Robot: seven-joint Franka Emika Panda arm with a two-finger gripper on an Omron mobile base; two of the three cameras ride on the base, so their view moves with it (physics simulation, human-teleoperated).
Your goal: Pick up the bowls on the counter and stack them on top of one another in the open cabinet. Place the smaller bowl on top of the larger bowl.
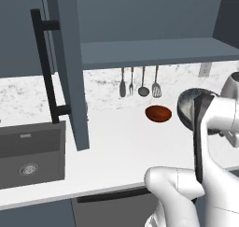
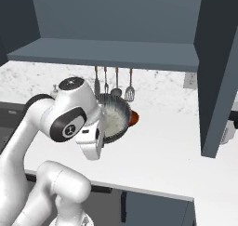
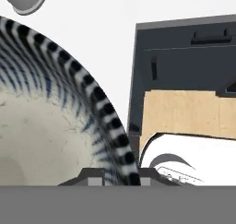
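Note:
My gripper is shut on the rim of the larger bowl, whose striped edge runs between the two fingertips. This dark grey bowl with a pale speckled inside hangs tilted on its side above the counter, beside my forearm, in the left base view and the right base view. The smaller bowl, glossy reddish-brown, rests upright on the counter near the back wall, and the larger bowl half hides it in the right base view. The cabinet shelf lies above, bare, with its door swung open.
Several utensils hang on the wall under the shelf, just behind the bowls. A dark sink is set in the counter at the left. The open door with its black bar handle juts out over the counter. Another door stands at the right.

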